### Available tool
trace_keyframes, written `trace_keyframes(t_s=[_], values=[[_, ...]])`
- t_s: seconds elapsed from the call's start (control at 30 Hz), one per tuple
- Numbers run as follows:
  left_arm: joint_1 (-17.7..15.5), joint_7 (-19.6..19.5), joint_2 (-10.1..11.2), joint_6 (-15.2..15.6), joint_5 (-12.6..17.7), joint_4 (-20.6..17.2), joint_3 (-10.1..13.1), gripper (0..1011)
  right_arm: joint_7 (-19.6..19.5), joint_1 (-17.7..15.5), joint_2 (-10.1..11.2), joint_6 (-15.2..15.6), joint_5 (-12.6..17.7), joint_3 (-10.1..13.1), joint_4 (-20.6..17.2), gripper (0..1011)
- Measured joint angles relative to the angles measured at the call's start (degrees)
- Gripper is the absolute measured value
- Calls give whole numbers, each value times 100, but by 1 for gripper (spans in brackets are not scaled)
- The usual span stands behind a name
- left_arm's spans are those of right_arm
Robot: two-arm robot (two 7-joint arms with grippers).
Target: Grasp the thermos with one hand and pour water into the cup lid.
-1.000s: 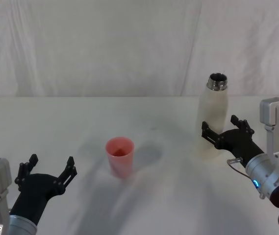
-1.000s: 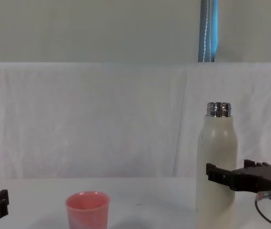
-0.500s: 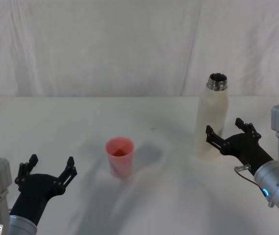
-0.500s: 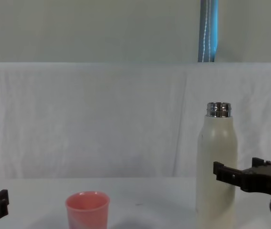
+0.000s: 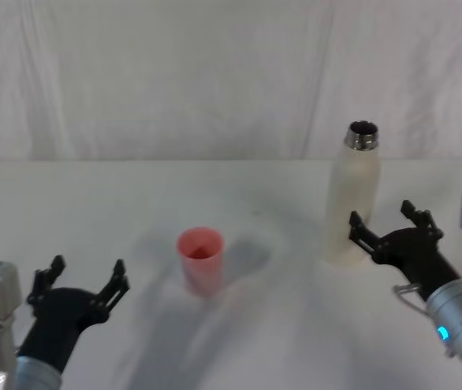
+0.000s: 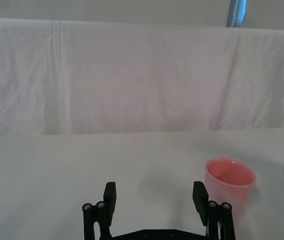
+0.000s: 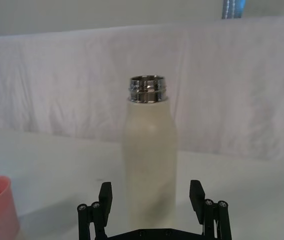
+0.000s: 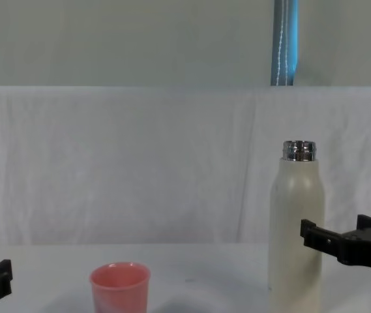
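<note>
The cream-white thermos (image 5: 350, 203) stands upright on the white table, its silver neck uncapped. My right gripper (image 5: 381, 218) is open just to the near right of the thermos's lower body, and its fingers are not touching it. In the right wrist view the thermos (image 7: 149, 160) rises ahead of the open right gripper (image 7: 150, 192), centred between the two fingers. The pink cup lid (image 5: 200, 258) sits upright mid-table, to the left of the thermos. My left gripper (image 5: 87, 268) rests open at the near left, with the cup lid (image 6: 229, 182) ahead and off to one side of it.
A white cloth backdrop (image 5: 174, 73) hangs behind the table. A blue-grey vertical pole (image 8: 285, 42) stands beyond it. The white tabletop (image 5: 279, 325) stretches between the cup lid and the thermos.
My right gripper has drawn back from around the thermos's lower body toward the near right, staying open. The thermos, the cup lid and the left arm have not moved.
</note>
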Motion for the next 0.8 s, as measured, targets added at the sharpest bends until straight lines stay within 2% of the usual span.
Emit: trace_keyframes(t_s=[0.23,0.8], values=[[0,1,1,1,0,0,1,1001,-125,-142,-98,-116,-94,-28,-110,1002],[0,1,1,1,0,-1,1,1001,36,-275,12,-153,-159,-77,-245,1002]])
